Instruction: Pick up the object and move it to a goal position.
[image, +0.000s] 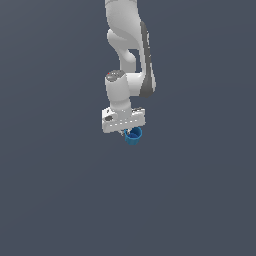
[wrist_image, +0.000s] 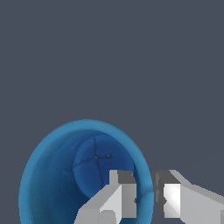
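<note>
While the arm hangs down from the top of the exterior view, the cup sits right under the gripper, roughly upright with its hollow mouth facing up toward the wrist. Wrist view looks straight down into it: one finger inside the rim, the other outside, pinching the blue wall between them.
</note>
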